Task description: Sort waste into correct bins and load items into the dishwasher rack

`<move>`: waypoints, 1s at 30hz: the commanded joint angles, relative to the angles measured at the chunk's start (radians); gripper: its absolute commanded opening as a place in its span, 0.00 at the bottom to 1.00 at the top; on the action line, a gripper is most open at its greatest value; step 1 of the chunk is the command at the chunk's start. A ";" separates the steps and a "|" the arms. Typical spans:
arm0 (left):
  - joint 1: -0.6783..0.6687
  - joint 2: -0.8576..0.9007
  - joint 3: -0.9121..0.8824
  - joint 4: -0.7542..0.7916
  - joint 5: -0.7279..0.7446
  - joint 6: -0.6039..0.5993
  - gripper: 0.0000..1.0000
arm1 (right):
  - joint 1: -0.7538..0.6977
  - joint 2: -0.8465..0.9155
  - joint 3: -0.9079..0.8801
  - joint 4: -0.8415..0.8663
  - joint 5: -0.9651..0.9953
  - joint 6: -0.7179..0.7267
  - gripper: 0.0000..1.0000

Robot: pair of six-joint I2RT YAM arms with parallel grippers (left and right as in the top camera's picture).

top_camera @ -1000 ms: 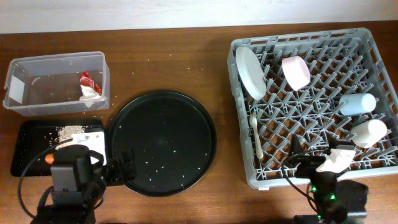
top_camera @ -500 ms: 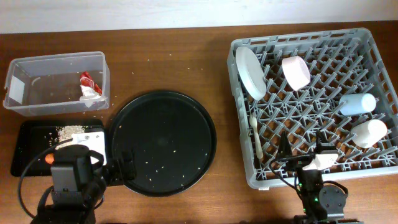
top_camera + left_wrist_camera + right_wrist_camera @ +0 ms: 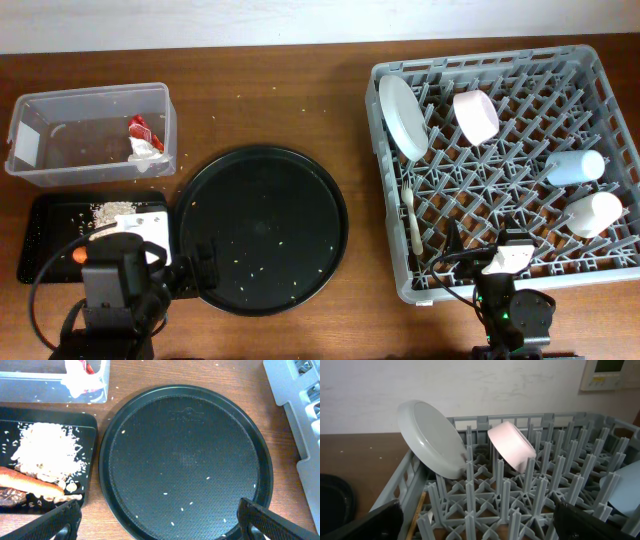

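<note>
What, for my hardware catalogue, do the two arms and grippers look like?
Both arms are black and boxy. The left arm carries a white block and trails a looping black cable; the right arm has a white block, thin black cables and a small green light. In the wrist views, the left gripper and right gripper have black textured fingers.

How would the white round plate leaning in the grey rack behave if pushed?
The white round plate looks rigid and glossy, so it is probably stiff and somewhat slippery. It leans tilted in the grey lattice plastic rack, so a push may tip it.
</note>
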 commanded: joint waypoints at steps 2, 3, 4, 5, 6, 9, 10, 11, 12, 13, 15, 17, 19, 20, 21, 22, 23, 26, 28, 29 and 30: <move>0.003 -0.003 -0.004 0.002 -0.010 0.016 0.99 | 0.008 -0.010 -0.005 -0.006 0.009 -0.006 0.99; 0.003 -0.003 -0.004 0.002 -0.010 0.016 0.99 | 0.008 -0.010 -0.005 -0.006 0.009 -0.006 0.99; 0.003 -0.003 -0.004 0.002 -0.010 0.016 0.99 | 0.008 -0.010 -0.005 -0.006 0.009 -0.006 0.99; 0.003 -0.003 -0.004 0.002 -0.010 0.016 0.99 | 0.008 -0.010 -0.005 -0.006 0.009 -0.006 0.99; 0.003 -0.003 -0.004 0.002 -0.010 0.016 0.99 | 0.008 -0.010 -0.005 -0.006 0.009 -0.006 0.99; 0.003 -0.003 -0.004 0.002 -0.010 0.016 0.99 | 0.008 -0.010 -0.005 -0.006 0.009 -0.006 0.99; 0.003 -0.003 -0.004 0.002 -0.010 0.016 0.99 | 0.008 -0.010 -0.005 -0.006 0.009 -0.006 0.99; 0.003 -0.003 -0.004 0.002 -0.010 0.016 0.99 | 0.008 -0.010 -0.005 -0.006 0.009 -0.006 0.99; 0.003 -0.003 -0.004 0.002 -0.010 0.016 0.99 | 0.008 -0.010 -0.005 -0.006 0.009 -0.006 0.99; 0.003 -0.003 -0.004 0.000 -0.011 0.017 0.99 | 0.008 -0.010 -0.005 -0.006 0.009 -0.006 0.99; 0.003 -0.022 -0.008 -0.008 -0.035 0.017 0.99 | 0.008 -0.010 -0.005 -0.006 0.009 -0.006 0.99; 0.003 -0.052 -0.031 0.006 -0.076 0.018 0.99 | 0.008 -0.010 -0.005 -0.006 0.009 -0.006 0.99; 0.003 -0.101 -0.098 0.081 -0.089 0.039 0.99 | 0.008 -0.010 -0.005 -0.006 0.009 -0.006 0.99; 0.003 -0.127 -0.135 0.122 -0.089 0.040 0.99 | 0.008 -0.010 -0.005 -0.006 0.009 -0.006 0.98; 0.002 -0.164 -0.187 0.177 -0.089 0.040 0.99 | 0.008 -0.010 -0.005 -0.006 0.009 -0.006 0.99; 0.002 -0.199 -0.235 0.222 -0.089 0.039 0.99 | 0.008 -0.010 -0.005 -0.006 0.009 -0.006 0.99; 0.002 -0.236 -0.285 0.269 -0.084 0.039 0.99 | 0.008 -0.010 -0.005 -0.006 0.009 -0.006 0.99; 0.002 -0.377 -0.461 0.417 -0.051 0.039 0.99 | 0.008 -0.010 -0.005 -0.006 0.009 -0.006 0.99; 0.002 -0.459 -0.561 0.509 -0.044 0.039 0.99 | 0.008 -0.010 -0.005 -0.006 0.009 -0.006 0.99; 0.002 -0.496 -0.606 0.557 -0.044 0.039 0.99 | 0.008 -0.010 -0.005 -0.006 0.009 -0.006 0.99; 0.002 -0.534 -0.655 0.615 -0.046 0.039 0.99 | 0.008 -0.010 -0.005 -0.006 0.009 -0.006 0.99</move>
